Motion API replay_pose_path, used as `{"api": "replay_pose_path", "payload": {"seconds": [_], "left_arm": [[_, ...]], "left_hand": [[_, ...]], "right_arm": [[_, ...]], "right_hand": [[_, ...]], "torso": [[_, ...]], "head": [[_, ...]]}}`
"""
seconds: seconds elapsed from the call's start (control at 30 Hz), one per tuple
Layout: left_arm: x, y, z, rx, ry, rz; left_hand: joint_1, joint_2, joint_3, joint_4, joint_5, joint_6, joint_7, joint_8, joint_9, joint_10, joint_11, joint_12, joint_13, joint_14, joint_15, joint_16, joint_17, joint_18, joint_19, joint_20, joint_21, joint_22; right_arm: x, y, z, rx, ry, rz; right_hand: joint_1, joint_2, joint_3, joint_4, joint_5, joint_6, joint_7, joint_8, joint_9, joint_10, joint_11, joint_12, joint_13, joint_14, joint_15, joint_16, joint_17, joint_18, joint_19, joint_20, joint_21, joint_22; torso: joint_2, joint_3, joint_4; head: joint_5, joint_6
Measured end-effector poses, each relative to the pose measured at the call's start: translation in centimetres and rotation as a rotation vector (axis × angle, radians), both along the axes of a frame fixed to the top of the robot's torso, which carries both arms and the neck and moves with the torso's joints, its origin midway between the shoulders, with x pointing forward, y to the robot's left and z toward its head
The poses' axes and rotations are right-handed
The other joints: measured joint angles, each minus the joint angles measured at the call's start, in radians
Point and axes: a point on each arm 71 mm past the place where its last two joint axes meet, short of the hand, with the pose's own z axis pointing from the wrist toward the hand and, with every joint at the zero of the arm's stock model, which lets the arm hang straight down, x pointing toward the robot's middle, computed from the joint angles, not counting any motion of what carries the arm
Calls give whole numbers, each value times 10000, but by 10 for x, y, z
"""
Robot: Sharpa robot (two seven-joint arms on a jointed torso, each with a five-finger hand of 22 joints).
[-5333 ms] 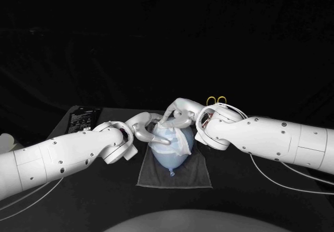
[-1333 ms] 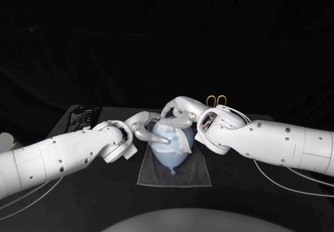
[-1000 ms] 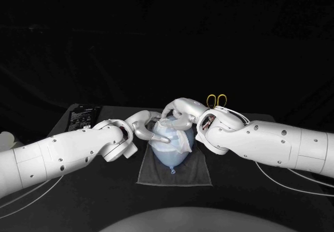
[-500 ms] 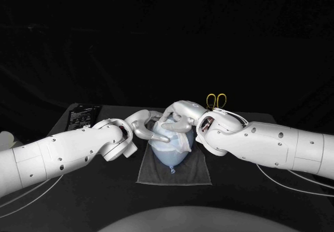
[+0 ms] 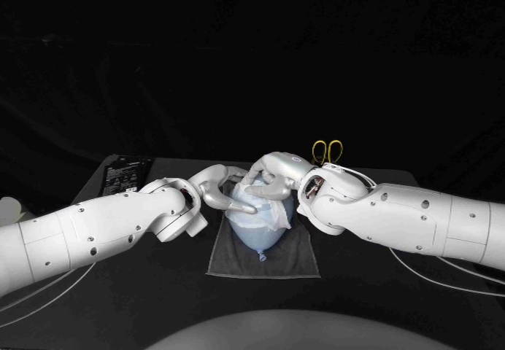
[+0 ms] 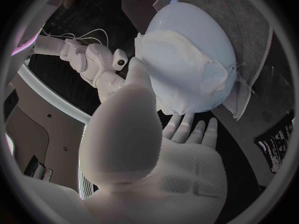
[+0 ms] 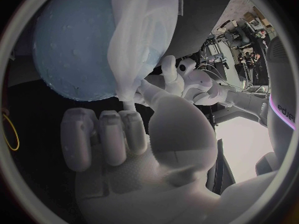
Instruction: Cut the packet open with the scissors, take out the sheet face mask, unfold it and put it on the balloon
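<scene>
A pale blue balloon [image 5: 256, 227] lies on a grey cloth [image 5: 263, 261], knot toward me. The white sheet mask [image 5: 280, 211] drapes over its far end and right side. My left hand [image 5: 224, 192] cups the balloon's left side; in the left wrist view its fingers [image 6: 187, 129] lie open beside the balloon [image 6: 193, 30] and the thumb presses the mask's [image 6: 181, 69] edge. My right hand [image 5: 273, 179] sits over the balloon's far end. In the right wrist view this hand [image 7: 124, 144] pinches a narrow end of the mask [image 7: 138, 45] beside the balloon [image 7: 72, 50].
Yellow-handled scissors [image 5: 328, 152] lie behind my right wrist. The black packet [image 5: 124, 175] lies flat at the table's far left. The grey cloth [image 6: 252, 15] spreads out past both sides of the balloon.
My right hand and forearm have stayed almost in place over the balloon's far end. The left hand stays against the balloon.
</scene>
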Motion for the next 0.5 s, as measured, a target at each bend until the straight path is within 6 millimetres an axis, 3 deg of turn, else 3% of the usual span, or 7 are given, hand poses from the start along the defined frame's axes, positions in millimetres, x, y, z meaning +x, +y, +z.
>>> {"api": "replay_pose_path", "payload": {"seconds": [0.2,0.5], "left_arm": [[0,0,0,-3,11,-12],[0,0,0,-6,21,-22]], "left_hand": [[0,0,0,0,0,0,0,0,0,0,0,-1,2,0,0,0,0,0,0,0,0,0],[0,0,0,0,0,0,0,41,8,24,25,-7,2,0,0,0,-1,0,0,0,0,0]], "right_arm": [[-1,-1,-1,-67,-110,50],[-1,-1,1,39,-378,47]], "right_hand": [[571,486,365,-221,-1,456,-180,181,58,2,-173,-2,2,-79,-81,-3,-2,1,23,-36,70,1],[763,569,555,-410,-28,572,-289,377,140,20,-262,-20,3,-109,-114,6,-8,0,23,-169,117,7]], "torso": [[4,5,-2],[4,3,-2]], "head": [[-5,-12],[-19,-27]]}}
